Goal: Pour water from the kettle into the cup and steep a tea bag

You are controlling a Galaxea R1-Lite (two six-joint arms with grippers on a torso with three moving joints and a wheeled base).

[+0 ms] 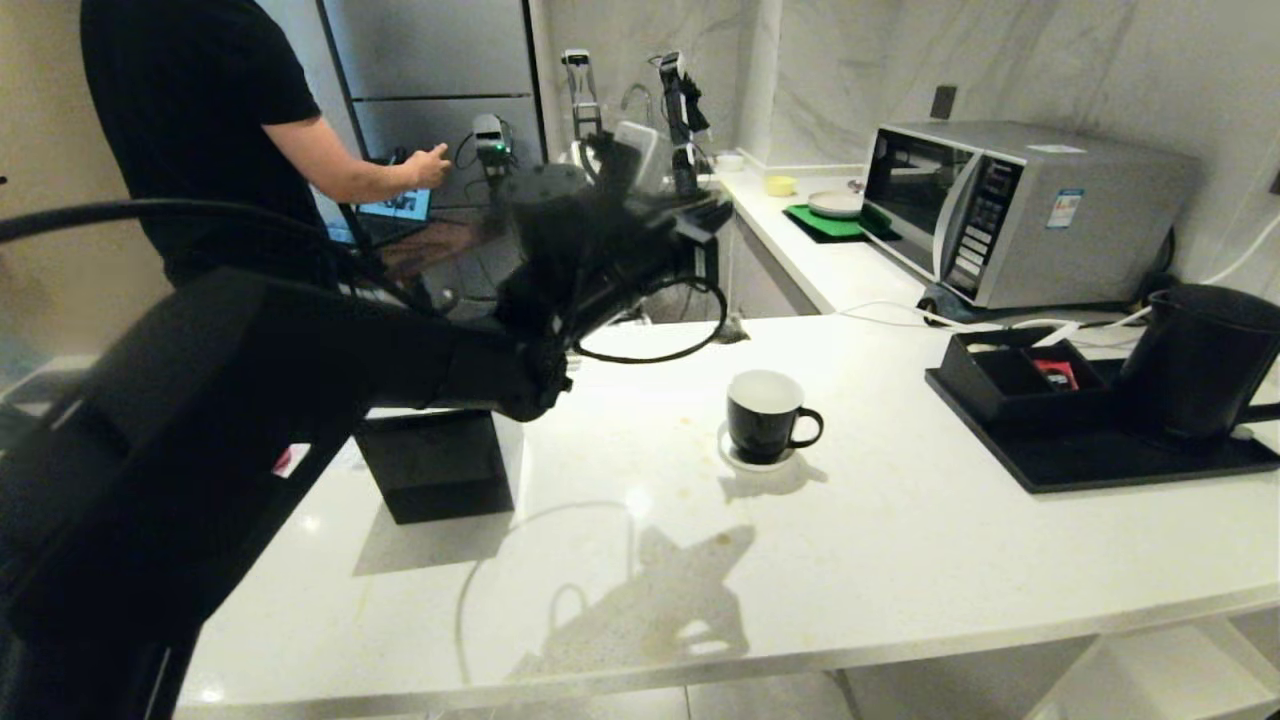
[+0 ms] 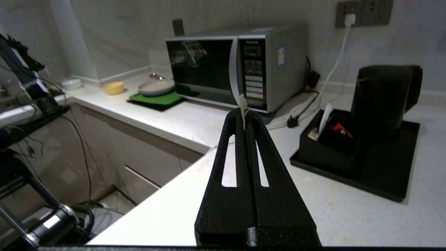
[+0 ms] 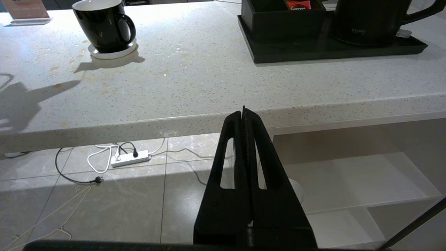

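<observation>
My left gripper [image 2: 243, 120] is raised above the counter, left of and behind the cup, pointing toward the microwave and kettle. It is shut on the tea bag's pale green tag [image 2: 243, 104], which sticks out past its tips. The mesh bag itself hangs below the gripper. In the head view that gripper [image 1: 712, 214] is a dark blur. The black cup [image 1: 765, 420] [image 3: 104, 24] stands on its white saucer [image 1: 738, 461] mid-counter. The black kettle [image 1: 1200, 360] [image 2: 381, 101] [image 3: 369, 21] stands on a black tray [image 1: 1100, 468] at the right. My right gripper [image 3: 244, 113] is parked in front of the counter's front edge, shut and empty.
A black cube tissue box [image 1: 435, 465] stands left of the cup, under my left arm. A black sachet holder [image 1: 1010, 375] shares the tray. A microwave [image 1: 1010, 210] stands behind it with cables. A person [image 1: 200, 130] stands at the back left.
</observation>
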